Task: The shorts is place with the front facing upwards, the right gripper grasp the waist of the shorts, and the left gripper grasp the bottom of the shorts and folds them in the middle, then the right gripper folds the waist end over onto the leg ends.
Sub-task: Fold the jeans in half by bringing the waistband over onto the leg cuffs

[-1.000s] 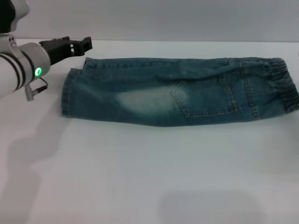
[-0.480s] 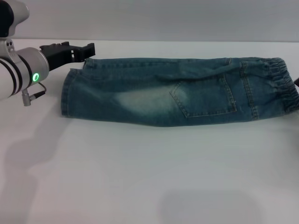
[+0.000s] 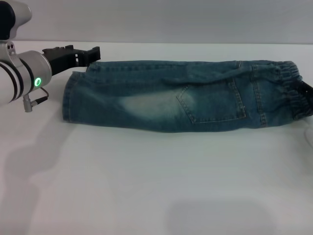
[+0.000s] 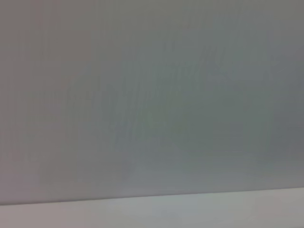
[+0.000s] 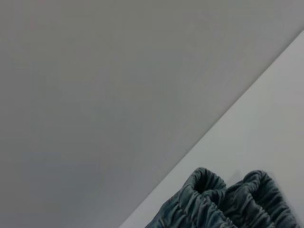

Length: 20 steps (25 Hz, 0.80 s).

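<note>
The denim shorts [image 3: 161,98] lie folded lengthwise across the far half of the white table [image 3: 146,186]. A back pocket faces up. The leg ends [image 3: 68,100] are on the left and the gathered waist [image 3: 293,88] is on the right. My left gripper [image 3: 93,51] hovers open just beyond the far corner of the leg ends and holds nothing. A dark shape [image 3: 307,90] at the right edge, on the waist, looks like my right gripper. The right wrist view shows the ruched waist [image 5: 223,199] close by; the left wrist view shows no cloth.
A grey wall [image 3: 171,19] rises behind the table's far edge, just past the shorts. Bare white tabletop runs from the shorts to the near edge.
The left gripper opened wider near the far corner of the hems. The dark shape appeared over the waist at the right edge, and the shorts shifted slightly left.
</note>
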Each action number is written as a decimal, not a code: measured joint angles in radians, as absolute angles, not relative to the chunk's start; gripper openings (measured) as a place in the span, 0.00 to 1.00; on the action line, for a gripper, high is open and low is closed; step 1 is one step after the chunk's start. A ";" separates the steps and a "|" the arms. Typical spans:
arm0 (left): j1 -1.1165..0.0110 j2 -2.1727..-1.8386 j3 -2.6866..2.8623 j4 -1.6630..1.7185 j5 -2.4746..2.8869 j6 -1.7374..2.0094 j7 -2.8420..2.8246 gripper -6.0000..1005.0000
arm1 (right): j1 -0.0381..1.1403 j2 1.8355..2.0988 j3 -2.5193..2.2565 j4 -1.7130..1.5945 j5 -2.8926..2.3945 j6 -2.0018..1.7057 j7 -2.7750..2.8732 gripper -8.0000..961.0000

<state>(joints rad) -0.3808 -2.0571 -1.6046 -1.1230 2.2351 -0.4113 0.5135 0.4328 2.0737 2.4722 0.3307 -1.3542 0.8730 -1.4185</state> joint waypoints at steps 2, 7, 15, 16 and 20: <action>-0.381 -2.057 -1.605 -1.126 2.234 -0.412 0.520 0.73 | 0.434 2.074 2.467 0.330 -1.356 0.871 -1.417 0.61; -0.381 -2.057 -1.605 -1.127 2.230 -0.413 0.534 0.73 | 0.428 2.074 2.462 0.333 -1.356 0.892 -1.413 0.60; -0.384 -2.057 -1.605 -1.128 2.229 -0.413 0.534 0.73 | 0.425 2.074 2.462 0.338 -1.356 0.891 -1.417 0.31; -0.383 -2.057 -1.605 -1.129 2.229 -0.413 0.534 0.73 | 0.425 2.074 2.462 0.338 -1.356 0.891 -1.417 0.26; -0.382 -2.057 -1.605 -1.130 2.229 -0.413 0.534 0.73 | 0.424 2.074 2.463 0.338 -1.356 0.891 -1.418 0.11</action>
<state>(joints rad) -0.3817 -2.0571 -1.6046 -1.1299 2.2288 -0.4127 0.5339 0.4236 2.0739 2.4634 0.3376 -1.3559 0.8911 -1.4181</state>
